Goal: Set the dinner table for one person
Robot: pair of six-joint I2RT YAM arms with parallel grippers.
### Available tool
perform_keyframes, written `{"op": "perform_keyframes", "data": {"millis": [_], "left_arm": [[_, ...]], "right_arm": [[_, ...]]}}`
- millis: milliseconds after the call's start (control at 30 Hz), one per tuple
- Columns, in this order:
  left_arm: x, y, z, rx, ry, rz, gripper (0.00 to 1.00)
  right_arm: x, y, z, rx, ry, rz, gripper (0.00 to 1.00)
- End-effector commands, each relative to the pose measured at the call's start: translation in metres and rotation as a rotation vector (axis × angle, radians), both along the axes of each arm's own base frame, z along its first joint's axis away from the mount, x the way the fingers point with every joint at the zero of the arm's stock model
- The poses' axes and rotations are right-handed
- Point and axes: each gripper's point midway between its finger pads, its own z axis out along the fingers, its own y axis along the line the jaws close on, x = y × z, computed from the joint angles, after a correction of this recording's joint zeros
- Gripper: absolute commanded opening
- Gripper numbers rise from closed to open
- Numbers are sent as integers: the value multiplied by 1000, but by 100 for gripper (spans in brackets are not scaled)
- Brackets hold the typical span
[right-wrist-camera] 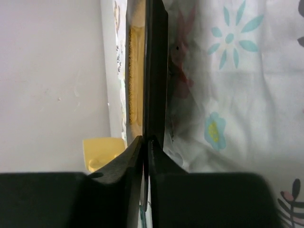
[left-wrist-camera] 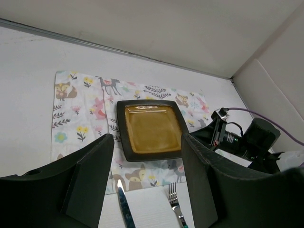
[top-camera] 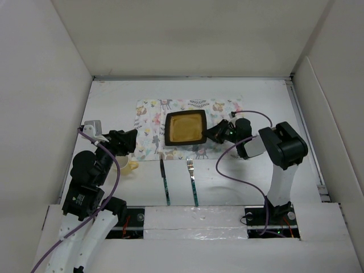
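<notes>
- Two hazards, as I judge it: the right gripper pinches only the thin right rim of the plate — a slip could tip it, and a drag could ruck the placemat beneath the plate.
- One more: the knife and fork, just nearward of the plate, could be swept by a low arm.
- Right gripper: clenched on the plate's rim, jaws almost meeting.
- Left gripper: part open, empty, hovering left of the plate.
- Dinner table: under the placemat — bare white all round.
</notes>
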Motion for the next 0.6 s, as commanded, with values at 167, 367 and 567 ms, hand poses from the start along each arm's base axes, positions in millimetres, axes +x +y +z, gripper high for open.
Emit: {"op": "perform_keyframes", "data": {"millis": [167,367,567], "left_arm": [[3,-1,9,-1,-42,-5,55],[2,-1,10,-3,-44,-4,55],[1,0,10,-6,-47,-4,56]], "right_arm": [[16,-8,19,-82,-90,15,32],[21,-16,7,-218,-33,19,34],[15,-22,-7,-283,7,28,42]]}}
